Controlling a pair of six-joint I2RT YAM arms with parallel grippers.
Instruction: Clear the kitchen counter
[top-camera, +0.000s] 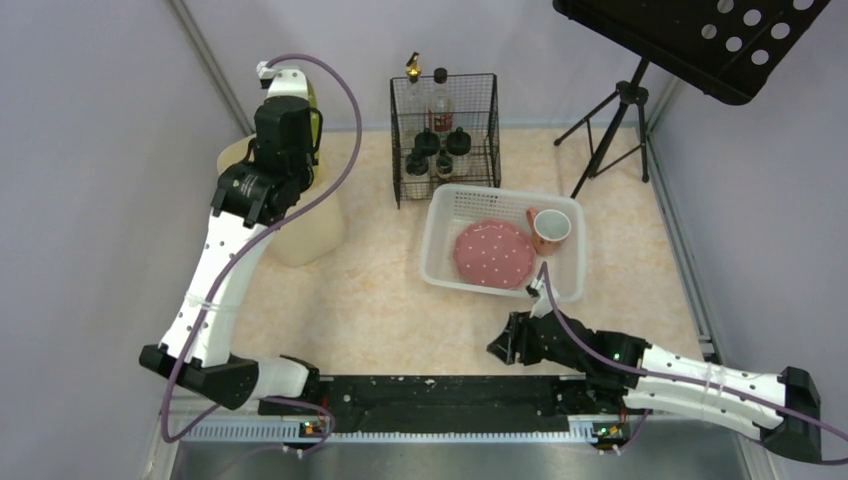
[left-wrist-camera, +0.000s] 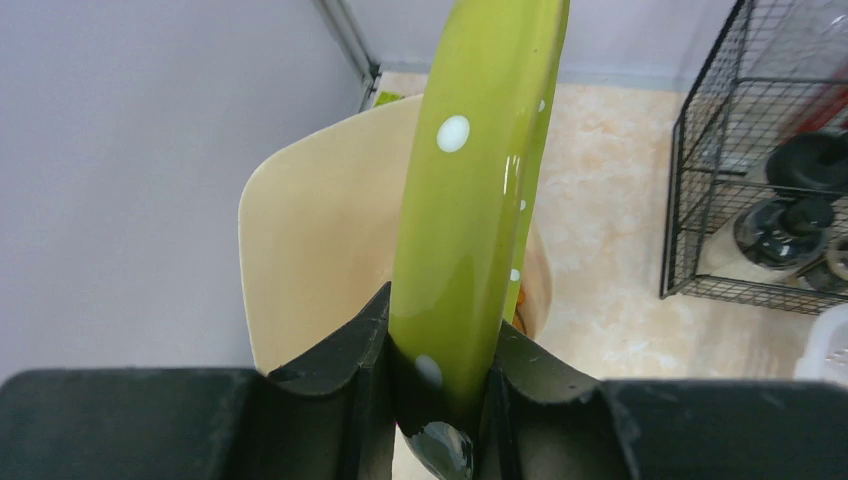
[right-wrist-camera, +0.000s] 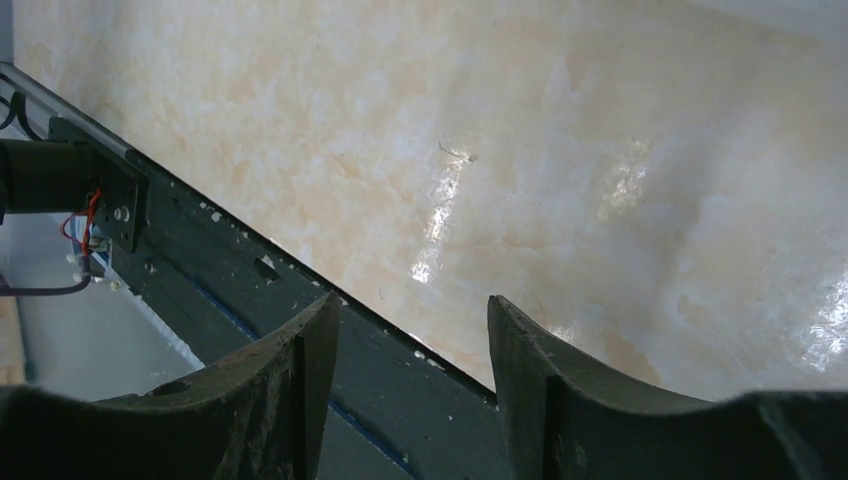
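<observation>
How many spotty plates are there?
2. The pink plate lies in the white tub beside the orange cup. The green plate is held on edge in the left gripper, above the cream bin. More may be hidden.

Parted jaws over kitchen counter (right-wrist-camera: 560, 130) edge and black rail (right-wrist-camera: 250, 285)

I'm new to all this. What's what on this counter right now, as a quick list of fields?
left gripper: shut on green plate, held edgewise above cream bin
right gripper: open, empty, low over counter
tub: holds pink plate and mug
wire basket: bottles, at the back
</observation>
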